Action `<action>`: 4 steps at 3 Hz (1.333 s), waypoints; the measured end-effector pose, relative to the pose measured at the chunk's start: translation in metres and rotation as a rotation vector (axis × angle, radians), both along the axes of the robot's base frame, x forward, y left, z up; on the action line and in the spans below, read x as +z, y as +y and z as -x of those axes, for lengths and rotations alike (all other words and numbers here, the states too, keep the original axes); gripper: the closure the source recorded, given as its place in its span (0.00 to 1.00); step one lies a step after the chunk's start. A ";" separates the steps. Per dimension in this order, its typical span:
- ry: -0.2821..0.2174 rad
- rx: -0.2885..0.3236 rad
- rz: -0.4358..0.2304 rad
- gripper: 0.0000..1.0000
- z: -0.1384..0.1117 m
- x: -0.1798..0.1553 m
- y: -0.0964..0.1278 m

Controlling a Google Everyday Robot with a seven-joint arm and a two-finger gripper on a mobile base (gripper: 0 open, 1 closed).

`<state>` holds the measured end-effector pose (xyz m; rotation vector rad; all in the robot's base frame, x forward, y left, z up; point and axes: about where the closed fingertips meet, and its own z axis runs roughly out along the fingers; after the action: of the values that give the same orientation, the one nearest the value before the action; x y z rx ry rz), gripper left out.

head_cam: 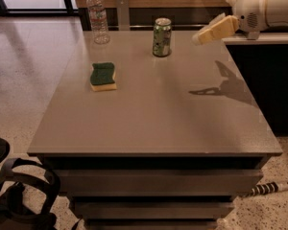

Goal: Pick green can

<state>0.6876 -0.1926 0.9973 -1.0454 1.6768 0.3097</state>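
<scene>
The green can [162, 37] stands upright at the far middle of the grey table [153, 114]. It is green with white mottling and has a silver top. My gripper [201, 35] hangs in the air at the upper right, above the table's far right edge. It points left toward the can, higher than the can's top. It is a short way to the right of the can and does not touch it. The white arm [266, 6] runs off the right edge of the view.
A clear plastic water bottle [98, 16] stands at the far left of the table. A green-and-yellow sponge [103, 76] lies left of centre. A dark counter [264, 40] adjoins the table's right side. A black bag [19, 195] lies on the floor at the lower left.
</scene>
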 end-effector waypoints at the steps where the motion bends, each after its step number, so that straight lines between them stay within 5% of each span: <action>1: -0.009 0.004 -0.028 0.00 -0.039 -0.012 0.015; 4: 0.079 0.010 -0.064 0.00 -0.110 -0.082 0.063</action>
<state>0.7980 -0.1297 0.9152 -1.0057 1.7216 0.4137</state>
